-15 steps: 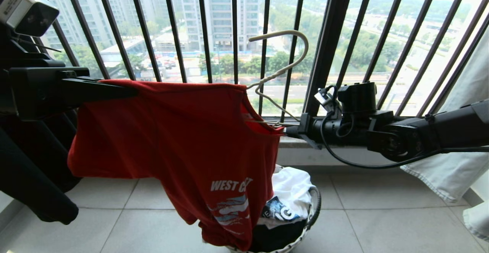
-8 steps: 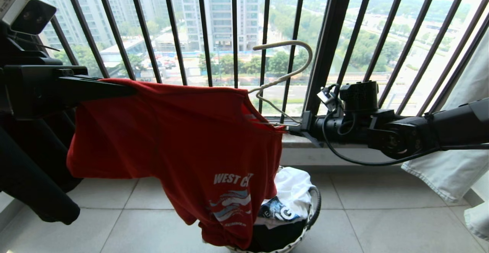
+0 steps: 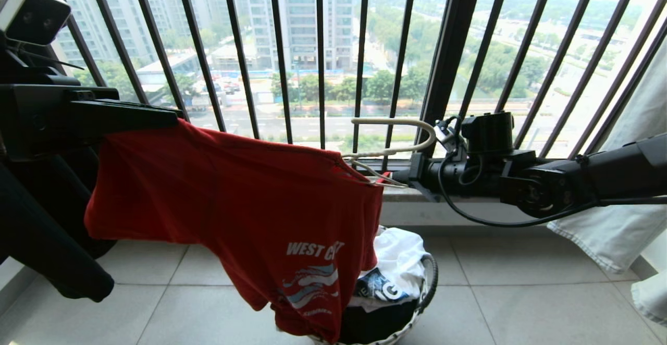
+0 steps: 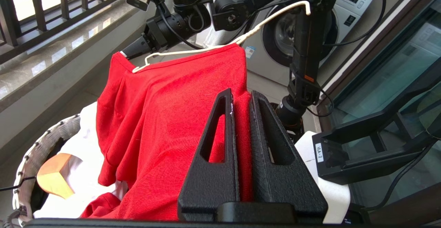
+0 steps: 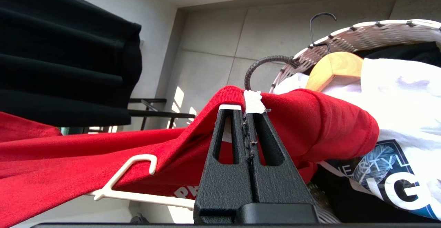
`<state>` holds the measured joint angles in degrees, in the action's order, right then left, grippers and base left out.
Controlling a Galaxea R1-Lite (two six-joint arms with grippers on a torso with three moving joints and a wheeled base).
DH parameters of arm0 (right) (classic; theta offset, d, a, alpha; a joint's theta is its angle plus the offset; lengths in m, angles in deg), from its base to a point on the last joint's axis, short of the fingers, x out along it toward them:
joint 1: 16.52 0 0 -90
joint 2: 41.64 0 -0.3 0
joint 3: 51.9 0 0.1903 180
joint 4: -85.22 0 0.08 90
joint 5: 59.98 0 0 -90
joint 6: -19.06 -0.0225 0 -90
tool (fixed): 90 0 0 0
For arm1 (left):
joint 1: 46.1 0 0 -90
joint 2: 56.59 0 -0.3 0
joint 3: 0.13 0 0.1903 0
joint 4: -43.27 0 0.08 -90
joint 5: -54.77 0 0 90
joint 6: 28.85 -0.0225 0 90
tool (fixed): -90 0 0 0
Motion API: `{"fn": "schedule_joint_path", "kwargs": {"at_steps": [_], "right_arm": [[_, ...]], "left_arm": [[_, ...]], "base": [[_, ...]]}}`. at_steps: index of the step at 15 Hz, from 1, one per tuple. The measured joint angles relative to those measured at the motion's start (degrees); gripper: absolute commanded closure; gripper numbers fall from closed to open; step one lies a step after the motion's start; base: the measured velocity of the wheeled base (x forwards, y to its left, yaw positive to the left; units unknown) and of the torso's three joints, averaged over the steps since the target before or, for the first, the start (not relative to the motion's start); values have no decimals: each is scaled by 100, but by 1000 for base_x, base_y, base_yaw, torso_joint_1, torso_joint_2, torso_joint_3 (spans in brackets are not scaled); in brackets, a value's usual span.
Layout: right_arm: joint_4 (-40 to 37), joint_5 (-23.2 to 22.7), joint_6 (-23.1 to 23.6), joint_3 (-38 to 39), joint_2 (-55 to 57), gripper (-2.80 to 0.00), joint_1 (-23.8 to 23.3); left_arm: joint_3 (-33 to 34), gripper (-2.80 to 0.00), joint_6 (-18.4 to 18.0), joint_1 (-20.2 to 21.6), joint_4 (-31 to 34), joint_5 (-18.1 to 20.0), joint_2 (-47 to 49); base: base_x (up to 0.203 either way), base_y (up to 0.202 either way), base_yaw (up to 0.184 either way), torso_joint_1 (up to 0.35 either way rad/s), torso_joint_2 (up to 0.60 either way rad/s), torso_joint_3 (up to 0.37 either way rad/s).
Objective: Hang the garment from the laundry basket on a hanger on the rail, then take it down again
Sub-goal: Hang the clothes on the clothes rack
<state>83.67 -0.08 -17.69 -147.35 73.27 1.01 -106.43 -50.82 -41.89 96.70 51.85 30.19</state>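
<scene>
The red T-shirt (image 3: 245, 204) hangs stretched between both arms, above the laundry basket (image 3: 427, 282) on the tiled floor near the window bars. The left gripper (image 4: 241, 100), on the left, is pinched tight on a fold of its cloth. The right gripper (image 5: 246, 111), on the right, is clamped on the shirt's edge at the off-white hanger (image 3: 396, 136), whose hook lies tipped away from the bars

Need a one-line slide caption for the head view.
Both grippers hold the red T-shirt on its white hanger above the basket.
</scene>
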Motion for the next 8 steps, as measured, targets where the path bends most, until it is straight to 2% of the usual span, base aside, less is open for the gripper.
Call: {"fn": "schedule_joint_path", "kwargs": {"at_steps": [8], "right_arm": [[-11, -91, 86, 140, -5, 0, 69]], "left_arm": [[2, 0, 9, 3, 3, 13, -12]], "base": [[0, 0, 0, 0, 0, 0]]}}
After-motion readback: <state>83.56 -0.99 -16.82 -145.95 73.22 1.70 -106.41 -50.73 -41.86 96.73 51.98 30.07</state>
